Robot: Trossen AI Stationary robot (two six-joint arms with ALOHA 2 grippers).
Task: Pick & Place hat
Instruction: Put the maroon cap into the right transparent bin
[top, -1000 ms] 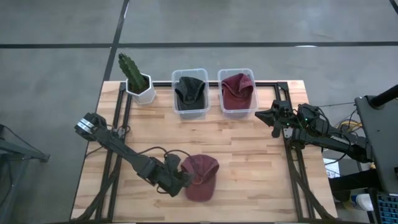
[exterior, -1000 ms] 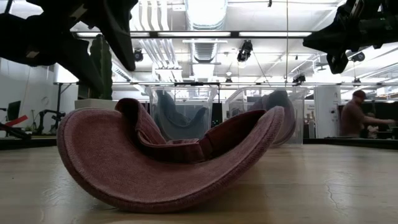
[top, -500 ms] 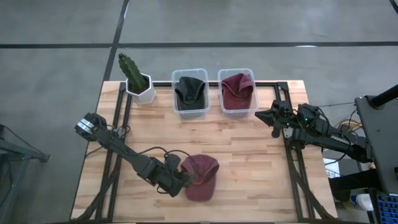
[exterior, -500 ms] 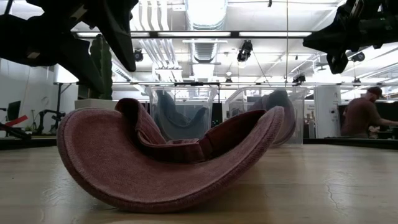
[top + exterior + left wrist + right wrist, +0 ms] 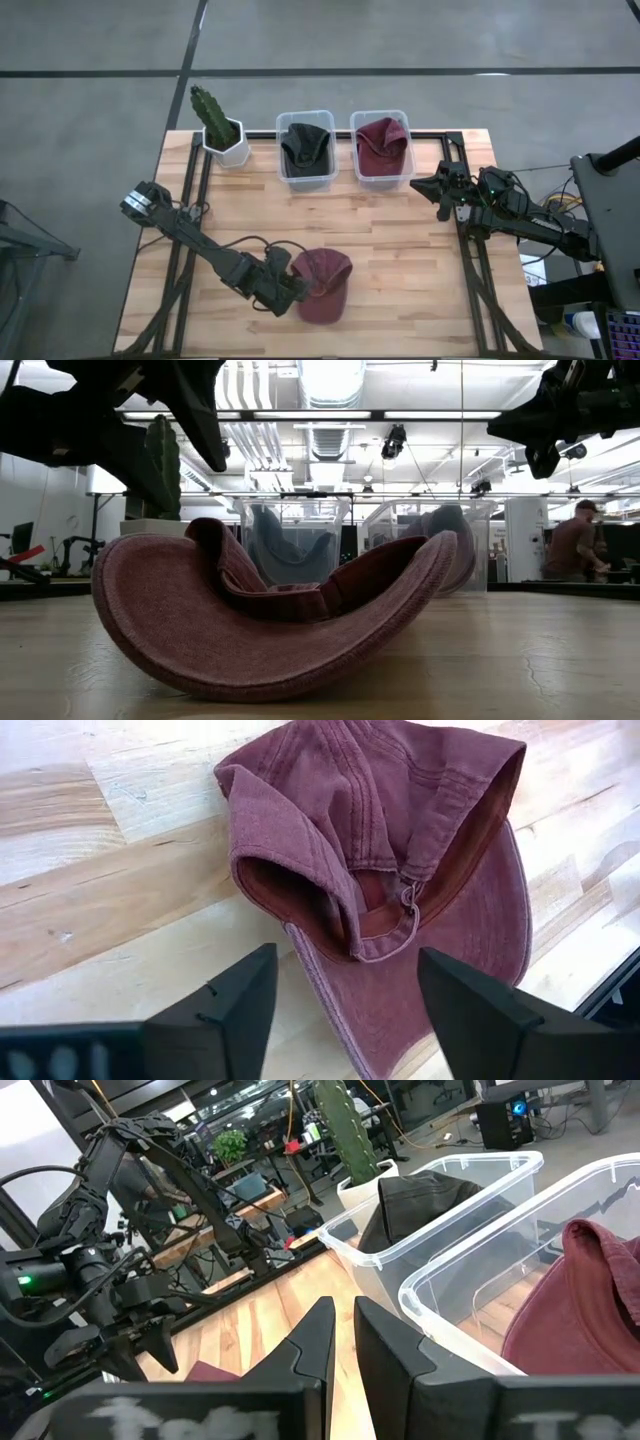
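**Reaching for the loose red cap**

Hovering just beside the red cap (image 5: 322, 286), our left pincer (image 5: 340, 995) stands wide, its two fingers apart with the cap's brim edge and back strap showing between them, and nothing held. The cap lies upside down on the wooden surface (image 5: 400, 230) near the front edge, crown folded in on itself, brim curling upward in the low view.

At the back of the surface we see two clear bins: one with a dark cap (image 5: 305, 148), one with another red cap (image 5: 381, 145). A potted cactus (image 5: 217, 124) stands beside them. Our right pincer (image 5: 340, 1342) waits at the right edge, fingers nearly together and holding nothing.

We judge the grasp itself as the weak point. The fabric is soft and crumpled, so the fingers may pinch only a single fold or the thin strap, and the cap could sag or slip free during the lift. Closing too low could also press the fingers into the wood, or push the cap toward the front edge.
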